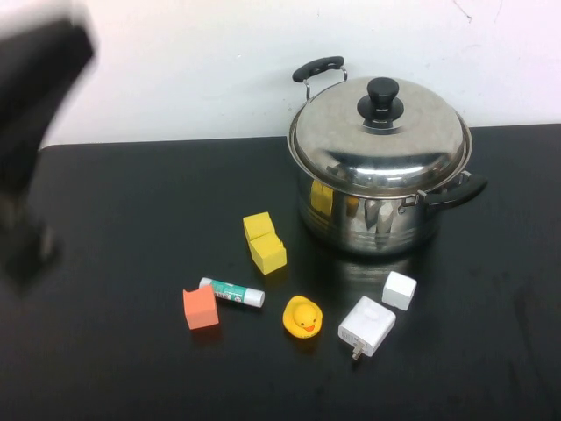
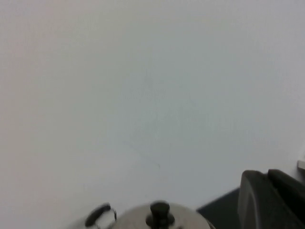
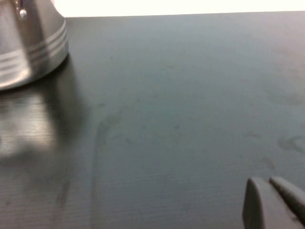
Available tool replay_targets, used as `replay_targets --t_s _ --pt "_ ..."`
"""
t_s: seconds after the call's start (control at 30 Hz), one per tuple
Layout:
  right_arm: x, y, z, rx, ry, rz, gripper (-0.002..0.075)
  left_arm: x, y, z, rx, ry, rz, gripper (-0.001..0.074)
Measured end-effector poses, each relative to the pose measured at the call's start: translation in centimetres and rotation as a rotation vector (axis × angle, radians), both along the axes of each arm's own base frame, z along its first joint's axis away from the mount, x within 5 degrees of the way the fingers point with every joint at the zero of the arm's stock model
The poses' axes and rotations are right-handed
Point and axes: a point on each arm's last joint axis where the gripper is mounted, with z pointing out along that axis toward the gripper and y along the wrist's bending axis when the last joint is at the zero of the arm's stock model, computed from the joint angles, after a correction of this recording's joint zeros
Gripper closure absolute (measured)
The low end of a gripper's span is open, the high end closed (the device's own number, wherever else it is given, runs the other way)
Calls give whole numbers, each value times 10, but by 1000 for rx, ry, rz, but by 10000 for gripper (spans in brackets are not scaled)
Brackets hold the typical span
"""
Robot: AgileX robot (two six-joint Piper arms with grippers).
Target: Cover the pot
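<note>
A plain white wall [image 1: 219,70] rises directly behind the black table [image 1: 123,377], meeting the table's far edge in one straight line. The tabletop is matte with a faint sheen (a few dull smudges show toward its right side). Light falls evenly, bright on the wall above the table.

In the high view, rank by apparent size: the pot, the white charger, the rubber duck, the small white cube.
Largest to smallest:
1. pot, lid on
2. white charger
3. rubber duck, close to the charger
4. small white cube
</note>
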Motion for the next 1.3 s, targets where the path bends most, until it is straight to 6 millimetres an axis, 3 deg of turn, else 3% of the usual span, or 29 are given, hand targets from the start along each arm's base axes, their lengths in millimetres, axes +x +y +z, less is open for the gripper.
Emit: replay_targets --t_s 0.23,0.5,0.67,0.9,1.03,1.2,1.3 --pt "0 0 0 0 0 0 728 -25 17 -58 -43 98 14 736" --pt "0 0 0 0 0 0 728 -32 7 -115 138 160 -97 736" --pt "0 0 0 0 0 0 728 -29 9 -126 228 115 -49 736" --pt "0 0 0 0 0 0 728 -19 22 -122 215 89 135 736" --pt "0 0 0 0 0 0 728 -15 33 -117 70 154 241 736" --pt "0 0 0 0 0 0 728 -21 65 -118 -337 353 474 736" --pt "0 0 0 0 0 0 728 -33 88 -129 -598 506 678 736"
